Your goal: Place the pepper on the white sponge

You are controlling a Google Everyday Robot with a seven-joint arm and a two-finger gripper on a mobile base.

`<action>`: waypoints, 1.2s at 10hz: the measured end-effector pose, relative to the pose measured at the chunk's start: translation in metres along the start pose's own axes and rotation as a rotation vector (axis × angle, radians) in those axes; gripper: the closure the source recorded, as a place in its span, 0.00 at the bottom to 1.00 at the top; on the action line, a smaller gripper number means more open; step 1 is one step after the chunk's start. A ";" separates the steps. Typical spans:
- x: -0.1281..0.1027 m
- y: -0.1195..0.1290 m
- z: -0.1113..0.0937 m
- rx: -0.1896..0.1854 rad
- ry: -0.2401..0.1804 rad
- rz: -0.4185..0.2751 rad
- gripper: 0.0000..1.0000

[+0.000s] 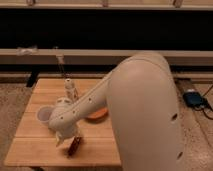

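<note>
Arm (pixel 142 107) fills the right side, hiding the white sponge. Table (pixel 30 150) bears an orange bowl (pixel 98 114). Gripper (pixel 65 138) hangs at seven o'clock from the bowl, just beside the pepper (pixel 75 146), probably for pickup; its grasp state I cannot tell.

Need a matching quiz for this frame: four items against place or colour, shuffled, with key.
Items:
1. pepper
2. cup
3. bowl
4. tool

Descriptions:
A. white, near the left edge of the table
B. at the end of the arm, just left of the pepper
C. dark red, near the table's front edge
D. orange, mostly hidden behind the arm, mid-table

Pairs: 1-C, 2-A, 3-D, 4-B
</note>
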 end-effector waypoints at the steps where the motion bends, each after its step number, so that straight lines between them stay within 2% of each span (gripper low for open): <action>1: -0.002 -0.003 0.008 0.002 0.015 0.013 0.20; 4: -0.002 -0.012 0.029 0.006 0.067 0.058 0.21; 5: -0.002 -0.016 0.032 0.005 0.077 0.073 0.26; 7: -0.002 -0.020 0.033 -0.007 0.086 0.097 0.46; 8: -0.002 -0.023 0.032 -0.015 0.084 0.107 0.52; 9: -0.002 -0.024 0.030 -0.017 0.082 0.108 0.66; 12: -0.002 -0.026 0.025 -0.017 0.083 0.118 0.95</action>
